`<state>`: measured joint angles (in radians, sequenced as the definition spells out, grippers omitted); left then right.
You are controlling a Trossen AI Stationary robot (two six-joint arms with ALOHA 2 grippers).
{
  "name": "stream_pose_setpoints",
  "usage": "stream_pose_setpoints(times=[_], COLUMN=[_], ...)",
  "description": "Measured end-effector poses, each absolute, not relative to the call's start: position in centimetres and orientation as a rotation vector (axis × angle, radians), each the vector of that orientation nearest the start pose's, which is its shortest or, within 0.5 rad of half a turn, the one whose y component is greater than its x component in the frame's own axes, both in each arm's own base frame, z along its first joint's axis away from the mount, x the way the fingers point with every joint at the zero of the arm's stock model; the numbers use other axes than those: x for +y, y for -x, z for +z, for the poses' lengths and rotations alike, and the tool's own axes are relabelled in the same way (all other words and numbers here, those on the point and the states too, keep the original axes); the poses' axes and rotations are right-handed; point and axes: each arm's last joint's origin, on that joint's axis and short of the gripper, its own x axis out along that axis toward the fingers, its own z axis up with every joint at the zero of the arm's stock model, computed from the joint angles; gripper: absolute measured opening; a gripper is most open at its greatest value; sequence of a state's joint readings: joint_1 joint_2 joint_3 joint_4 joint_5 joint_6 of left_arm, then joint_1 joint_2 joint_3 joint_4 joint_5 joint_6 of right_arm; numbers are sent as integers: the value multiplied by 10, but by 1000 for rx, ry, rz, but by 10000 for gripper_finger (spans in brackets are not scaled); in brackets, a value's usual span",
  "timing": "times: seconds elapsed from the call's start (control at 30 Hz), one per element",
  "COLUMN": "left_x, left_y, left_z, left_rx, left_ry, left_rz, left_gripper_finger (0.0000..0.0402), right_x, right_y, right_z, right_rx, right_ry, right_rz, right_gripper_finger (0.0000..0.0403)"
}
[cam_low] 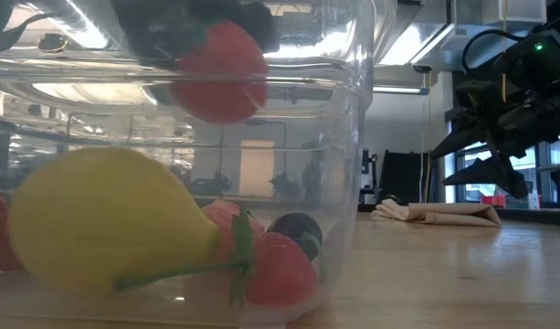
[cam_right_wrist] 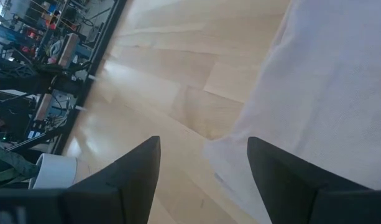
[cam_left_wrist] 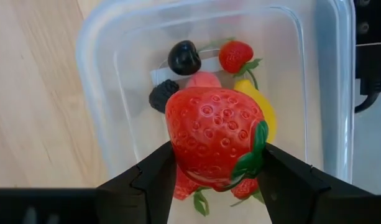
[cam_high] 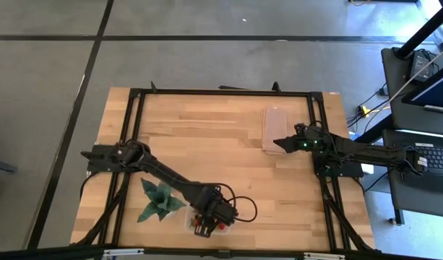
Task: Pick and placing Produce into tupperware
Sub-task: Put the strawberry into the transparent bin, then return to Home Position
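My left gripper hangs over the clear tupperware at the table's near edge, letting go of a big red strawberry. In the box lie a yellow lemon-like piece, smaller strawberries, a rounder red fruit and dark berries. The low view looks through the box wall and shows the big strawberry above the others. My right gripper waits open over the folded beige cloth, touching nothing. My left gripper lets go of the big strawberry at its two sides, one finger on each flank. The fingers come from above, pointing down into the box. The strawberry is lifted clear, above the fruits on the box floor, its green leaves beside one finger.
A green spiky-leaved plant stands just left of the tupperware. The folded cloth lies toward the table's far right. Bare wood spans the middle of the table. The table frame's black bars run along its edges.
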<state>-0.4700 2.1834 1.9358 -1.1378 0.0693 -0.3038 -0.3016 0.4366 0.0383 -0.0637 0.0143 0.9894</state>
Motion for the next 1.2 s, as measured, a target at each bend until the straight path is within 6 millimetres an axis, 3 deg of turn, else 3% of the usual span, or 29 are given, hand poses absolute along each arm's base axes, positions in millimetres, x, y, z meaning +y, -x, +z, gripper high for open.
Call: stream_pose_setpoints(times=[0.17,0.43,0.6,0.77,0.97,1.07,1.2], left_x=[-194,-182,-169,-144,-93,-63,-23], left_y=[-396,-400,-401,-391,-364,-342,-305], left_z=[223,223,232,281,370,411,457], left_rx=[1448,1482,1468,1328,940,768,598], left_ry=[21,92,95,72,-112,-179,-220], left_rz=[-262,-287,-276,-311,-119,36,147], left_gripper_finger=[203,270,291,289,285,285,285], right_x=[-35,-35,-35,-35,-37,-38,-45], right_y=[-111,-111,-111,-111,-117,-120,-121], right_z=[132,132,132,133,148,163,203], right_rx=[269,269,268,262,149,53,-27], right_ry=[-1030,-1030,-1032,-1016,-827,-692,-519], right_rz=[-514,-514,-515,-507,-412,-365,-380], right_gripper_finger=[243,243,243,243,243,243,243])
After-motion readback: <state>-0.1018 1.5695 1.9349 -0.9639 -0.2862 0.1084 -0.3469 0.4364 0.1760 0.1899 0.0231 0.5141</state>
